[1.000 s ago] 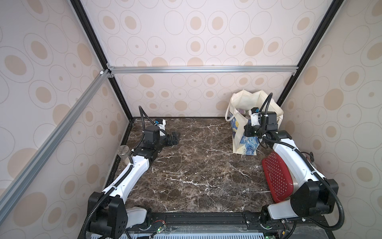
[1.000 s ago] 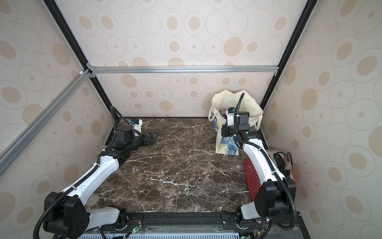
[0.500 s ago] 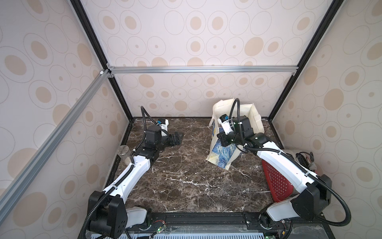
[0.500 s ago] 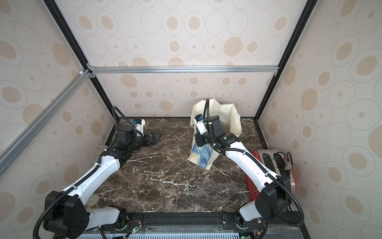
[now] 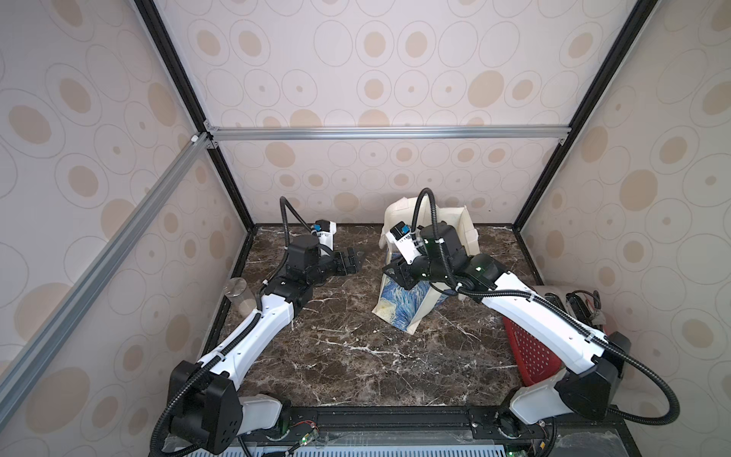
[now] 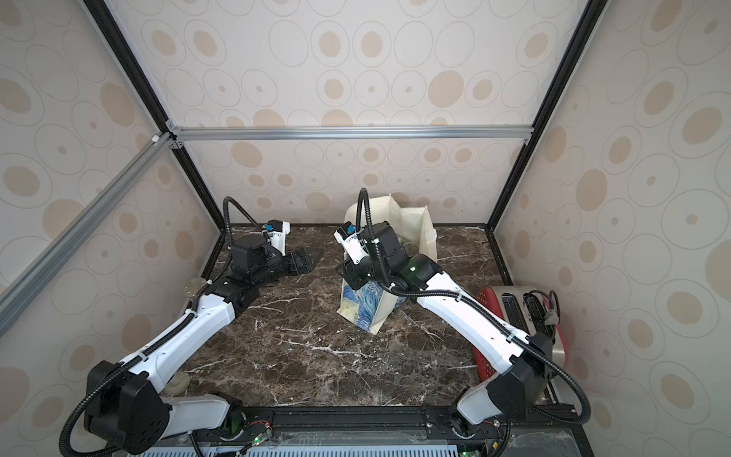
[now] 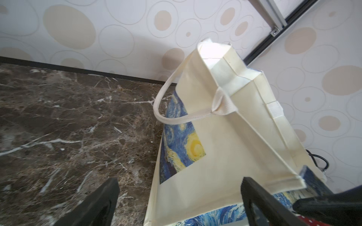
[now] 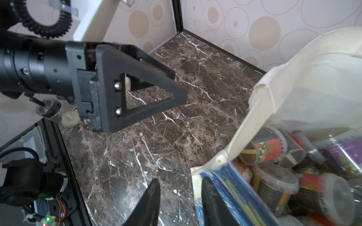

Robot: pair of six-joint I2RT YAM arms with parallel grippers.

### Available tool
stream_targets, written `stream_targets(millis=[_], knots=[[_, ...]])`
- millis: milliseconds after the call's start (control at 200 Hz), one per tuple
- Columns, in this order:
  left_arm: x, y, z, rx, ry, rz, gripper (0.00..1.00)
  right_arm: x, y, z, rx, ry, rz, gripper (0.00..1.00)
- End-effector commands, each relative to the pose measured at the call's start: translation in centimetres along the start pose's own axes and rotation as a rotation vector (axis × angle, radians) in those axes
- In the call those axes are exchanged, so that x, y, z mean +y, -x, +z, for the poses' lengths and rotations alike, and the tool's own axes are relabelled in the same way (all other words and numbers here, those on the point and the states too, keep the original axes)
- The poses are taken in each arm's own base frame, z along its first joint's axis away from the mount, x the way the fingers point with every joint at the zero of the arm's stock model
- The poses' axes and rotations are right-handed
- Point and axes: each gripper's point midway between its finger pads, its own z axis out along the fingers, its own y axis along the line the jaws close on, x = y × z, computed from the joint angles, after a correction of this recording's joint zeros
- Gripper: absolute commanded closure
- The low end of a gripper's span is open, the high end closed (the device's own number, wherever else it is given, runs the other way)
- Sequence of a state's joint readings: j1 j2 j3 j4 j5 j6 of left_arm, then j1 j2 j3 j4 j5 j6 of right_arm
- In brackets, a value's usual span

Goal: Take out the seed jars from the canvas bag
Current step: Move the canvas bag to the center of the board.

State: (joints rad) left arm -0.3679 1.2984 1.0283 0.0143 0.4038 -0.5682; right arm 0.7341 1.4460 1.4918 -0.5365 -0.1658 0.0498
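Setting: We see a dark brown marble table boxed in by walls papered with beige ovals, and an aluminium crossbar spanning the far wall.
Canvas bag: The canvas bag stands right of centre in the far half of the table. Its blue-and-yellow printed face is turned to the near left and its cream mouth is open upward, as both top views show.
Seed jars: The right wrist view shows the seed jars heaped inside the bag, some with red or purple labels.
Left arm: From its near-left base the arm runs along the left side toward the far wall, and its wrist turns right toward the bag.
Left gripper: The left gripper hangs well above the table, well apart from the bag, with its jaws spread wide and nothing between them.
Right arm: From its near-right base the arm reaches far-left over the red toaster, and its wrist is bent down at the bag's near-left rim.
Right gripper: The right gripper has its fingers parted, with bare marble showing in the gap. One finger lies against the bag's printed wall, and we see no pinch.
Periphery: A clear cylinder holding beige grains stands off the table's left edge.
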Motion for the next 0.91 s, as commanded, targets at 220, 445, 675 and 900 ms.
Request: stream_targets(millis=[220, 445, 675, 900], knots=[[-6.6, 0.6, 0.4, 0.007, -0.134, 0.133, 0.02, -1.3, -2.7, -8.9, 0.055, -0.076, -0.076, 0.38], [-8.6, -4.0, 2.1, 0.136, -0.155, 0.140, 0.02, -6.0, -3.1, -7.8, 0.156, -0.145, -0.014, 0.29], [-9.3, -8.7, 1.2, 0.252, -0.159, 0.057, 0.02, -3.7, -4.9, -5.2, 0.299, 0.049, 0.011, 0.48], [-10.8, -7.5, 0.9, 0.219, -0.213, 0.039, 0.02, 2.4, -4.9, -2.6, 0.323, 0.344, -0.002, 0.64]])
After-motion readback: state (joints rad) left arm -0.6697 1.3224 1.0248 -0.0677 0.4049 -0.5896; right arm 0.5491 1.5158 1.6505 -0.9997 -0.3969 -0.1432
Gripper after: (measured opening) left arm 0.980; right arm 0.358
